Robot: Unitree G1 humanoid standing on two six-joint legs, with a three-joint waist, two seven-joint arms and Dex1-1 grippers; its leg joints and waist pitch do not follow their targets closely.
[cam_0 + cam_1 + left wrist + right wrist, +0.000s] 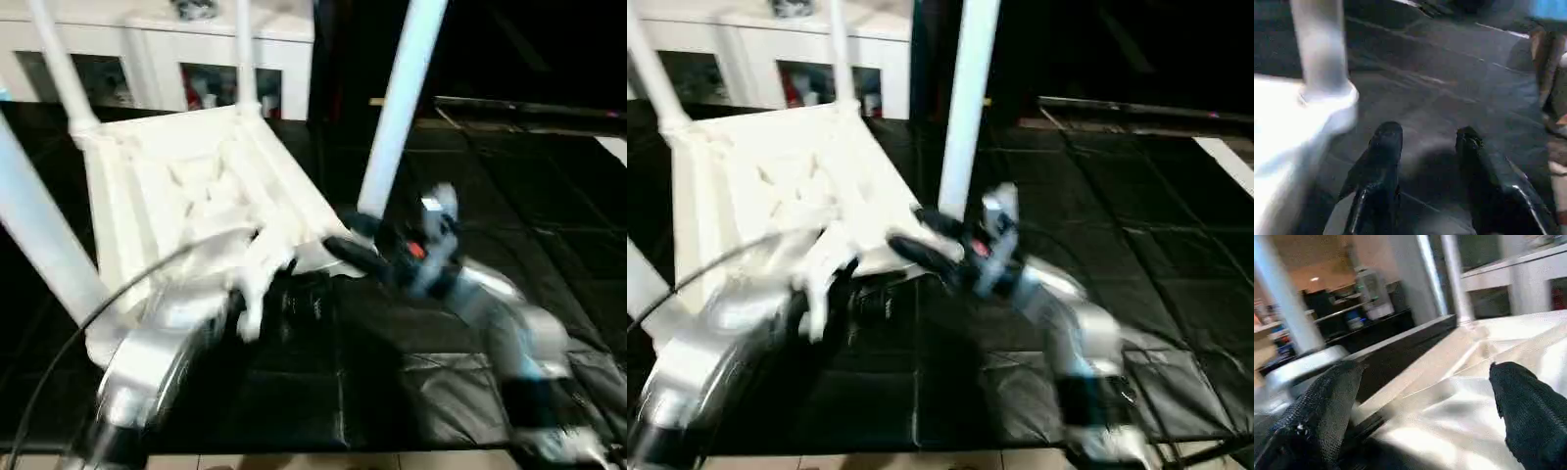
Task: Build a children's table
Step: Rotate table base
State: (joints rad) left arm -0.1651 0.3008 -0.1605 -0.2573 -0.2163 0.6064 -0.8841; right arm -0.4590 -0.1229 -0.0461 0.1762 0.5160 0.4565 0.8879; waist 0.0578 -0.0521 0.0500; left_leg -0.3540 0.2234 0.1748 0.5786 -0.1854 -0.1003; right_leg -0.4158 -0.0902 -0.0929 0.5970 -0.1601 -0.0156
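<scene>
— Right gripper [343, 238] first: we see its two black fingers spread wide, empty, at the near corner of the all-white plastic children's table [196, 186]; in the right wrist view those fingers [1528, 416] stand far apart over the white ribbed underside, closed on nothing.

— Agreed; and the left gripper [1425, 147]? We read its fingers as parted with the black mat showing between them; nothing is held; one round white leg [1320, 46] in its rounded corner socket stands just beside it.

— Where do we put the table itself?

— Upside down on the black padded mat [470, 196], tilted, its ribbed underside facing us; tapered tube legs rise from its corners; the leg at the near right corner [400, 103] stands close by the right gripper.

— And behind it?

— We see a white cabinet with glass doors [157, 54] beyond the far edge of the table; our silver left forearm [162, 357] lies across its near edge.
</scene>
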